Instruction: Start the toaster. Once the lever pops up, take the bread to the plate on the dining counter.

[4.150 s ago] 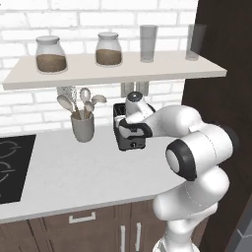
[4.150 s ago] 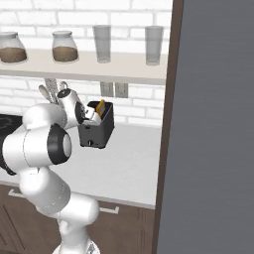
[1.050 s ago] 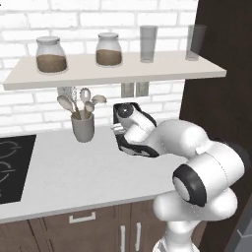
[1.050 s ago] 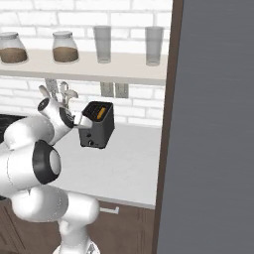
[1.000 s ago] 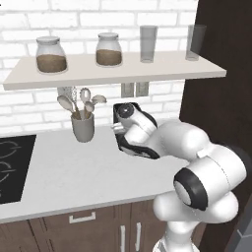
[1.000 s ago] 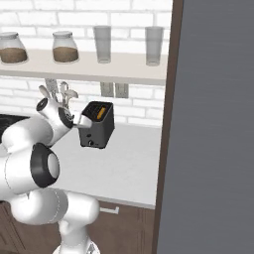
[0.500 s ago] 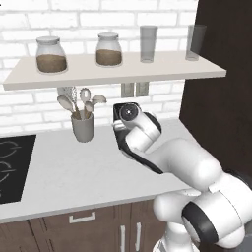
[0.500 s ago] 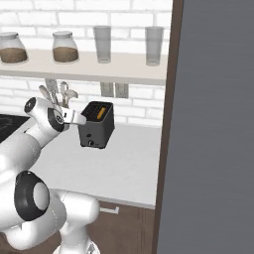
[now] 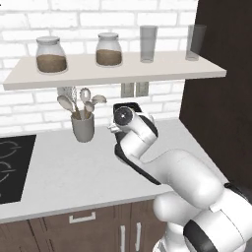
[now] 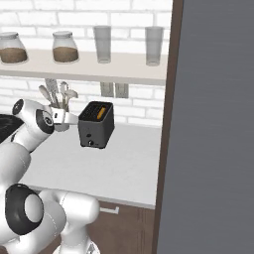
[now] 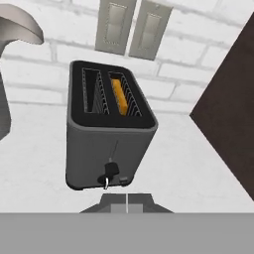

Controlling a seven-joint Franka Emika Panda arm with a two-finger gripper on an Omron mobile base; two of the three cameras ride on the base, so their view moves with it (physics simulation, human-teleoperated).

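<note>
The dark boxy toaster point(image 10: 96, 125) stands on the white worktop by the brick wall. Bread point(image 10: 100, 112) sits low in one slot, with just its orange-tan top edge showing. In the hand view the toaster point(image 11: 109, 136) is straight ahead, the bread point(image 11: 119, 96) is in the right slot, and the small lever point(image 11: 110, 171) sits at the bottom of its track. My gripper point(image 11: 127, 203) is shut and empty, a short way back from the toaster's narrow front. The gripper point(image 10: 71, 118) hovers just left of the toaster. The plate and the dining counter are out of view.
A grey utensil cup point(image 9: 82, 128) with spoons stands left of the toaster. A black hob point(image 9: 11, 165) lies at the far left. A shelf point(image 9: 113, 71) with jars and glasses hangs above. A dark tall cabinet point(image 10: 213, 124) walls off the right. Two wall sockets point(image 11: 130, 29) sit behind the toaster.
The hand has drawn back from the toaster's front and the arm has stretched low over the worktop. The bread sits lower in its slot than four seconds ago.
</note>
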